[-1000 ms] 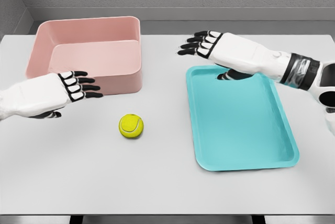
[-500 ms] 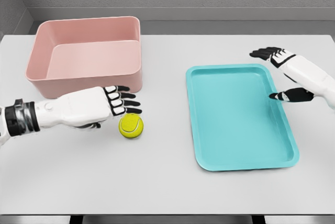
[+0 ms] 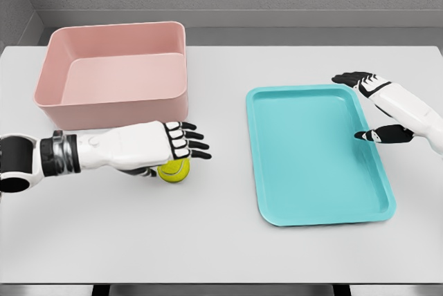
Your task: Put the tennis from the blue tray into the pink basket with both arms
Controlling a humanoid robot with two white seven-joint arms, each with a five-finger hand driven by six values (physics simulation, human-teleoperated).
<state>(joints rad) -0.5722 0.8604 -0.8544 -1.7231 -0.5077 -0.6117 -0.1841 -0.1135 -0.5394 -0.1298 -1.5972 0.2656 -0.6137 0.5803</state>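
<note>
Directly beneath my left robot hand (image 3: 178, 145), fingers spread and unclamped, sits the tennis ball (image 3: 174, 170) on the surface (image 3: 208, 241).

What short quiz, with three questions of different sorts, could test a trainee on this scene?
1. True or false: the tennis ball lies on the blue tray.
2. Which hand is over the ball? A) left hand B) right hand
3. Fill in: the pink basket holds ____.

Key:
1. False; it lies on the table, between basket and tray.
2. A.
3. Nothing.
</note>
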